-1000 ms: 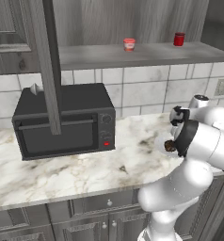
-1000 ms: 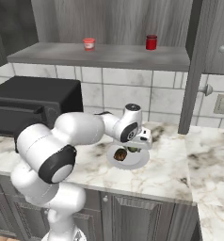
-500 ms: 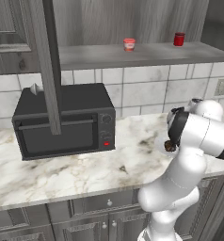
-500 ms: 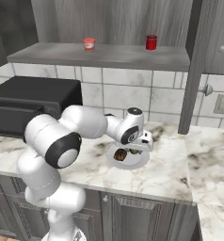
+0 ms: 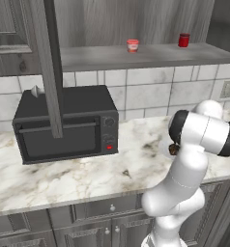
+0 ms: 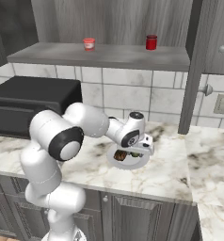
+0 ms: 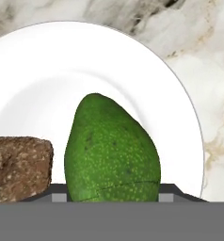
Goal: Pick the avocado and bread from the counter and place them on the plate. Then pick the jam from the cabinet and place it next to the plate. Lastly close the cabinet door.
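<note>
The gripper (image 6: 134,153) is seen closed around the glossy green oval avocado (image 7: 112,149), held low over the round white plate (image 7: 48,80). The speckled brown bread lump (image 7: 19,165) lies just beside it. White marble counter (image 7: 198,52) surrounds the plate.

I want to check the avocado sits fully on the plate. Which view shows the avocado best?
The hand view: the avocado is large and sharp there, over the white plate, beside the bread. The right base view gives a small green bit under the tool. In the left base view the arm covers it.
</note>
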